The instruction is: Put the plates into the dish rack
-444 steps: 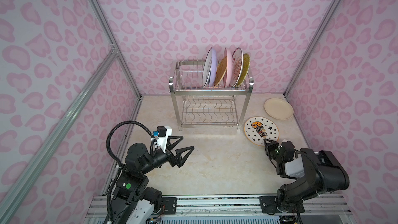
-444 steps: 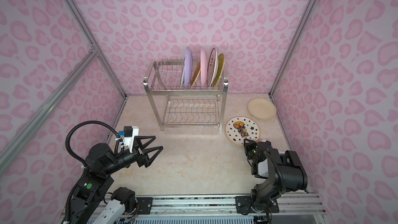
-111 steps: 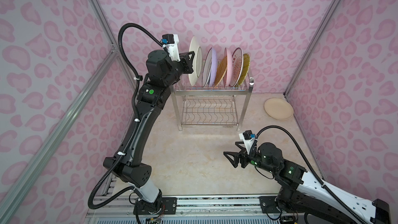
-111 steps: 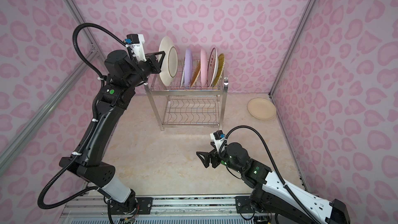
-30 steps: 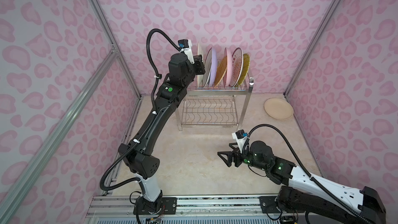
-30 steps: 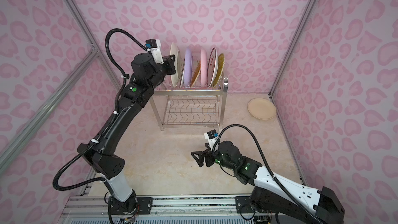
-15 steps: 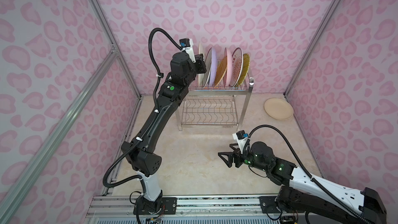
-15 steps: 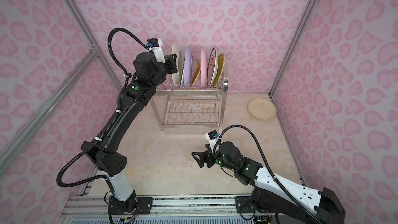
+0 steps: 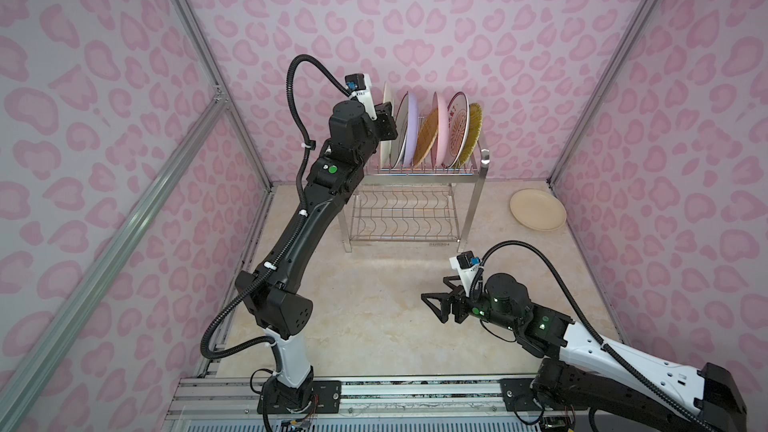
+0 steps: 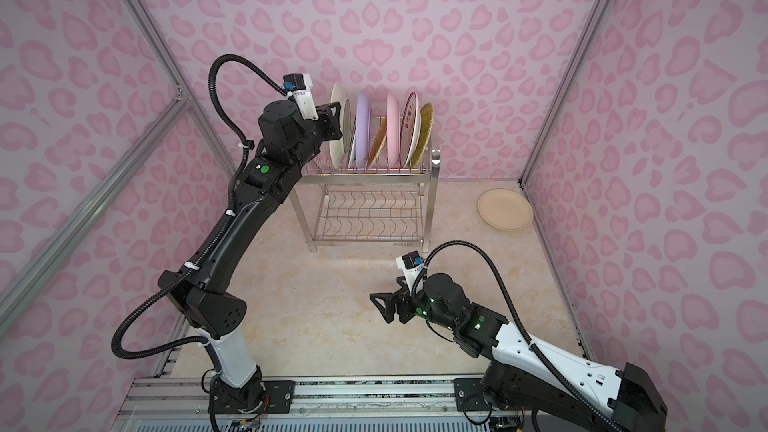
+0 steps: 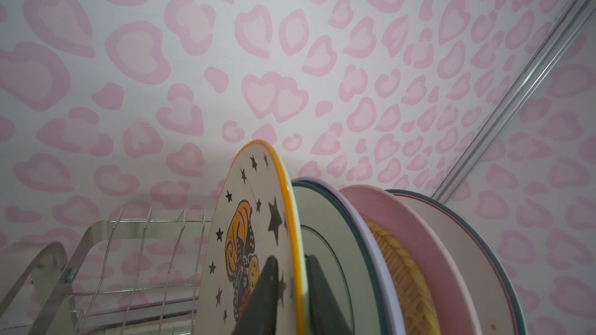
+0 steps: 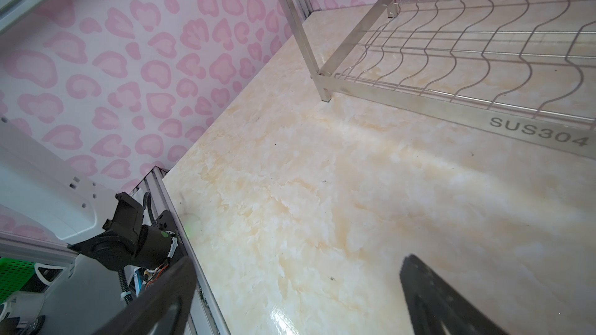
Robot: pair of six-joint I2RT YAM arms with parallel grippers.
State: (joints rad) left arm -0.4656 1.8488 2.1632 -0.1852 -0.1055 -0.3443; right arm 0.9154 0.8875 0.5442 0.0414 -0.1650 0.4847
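The dish rack (image 9: 481,184) (image 10: 434,184) stands at the back wall with several plates upright in its top tier. Leftmost is the star-patterned plate (image 11: 251,220) (image 9: 387,118) (image 10: 337,118), set in the prongs beside a green-ringed white plate (image 11: 325,252), then lilac (image 9: 409,126), woven orange (image 9: 428,139), pink (image 9: 438,126), orange-radial (image 9: 457,130) and yellow (image 9: 473,130) ones. My left gripper (image 9: 384,126) (image 10: 332,122) (image 11: 291,257) straddles the star plate's rim, its jaws slightly open. A plain cream plate (image 9: 538,209) (image 10: 505,209) lies flat on the table at the back right. My right gripper (image 9: 434,289) (image 10: 384,288) (image 12: 298,259) hovers open and empty over the table.
Patterned pink walls with aluminium posts (image 9: 208,76) close in three sides. The rack's wavy lower shelf (image 12: 467,43) holds nothing. A metal rail (image 9: 374,392) runs along the front edge where both arm bases sit.
The left gripper has eased its hold on the star plate, which now stands in the rack. The right arm has risen and moved sideways.
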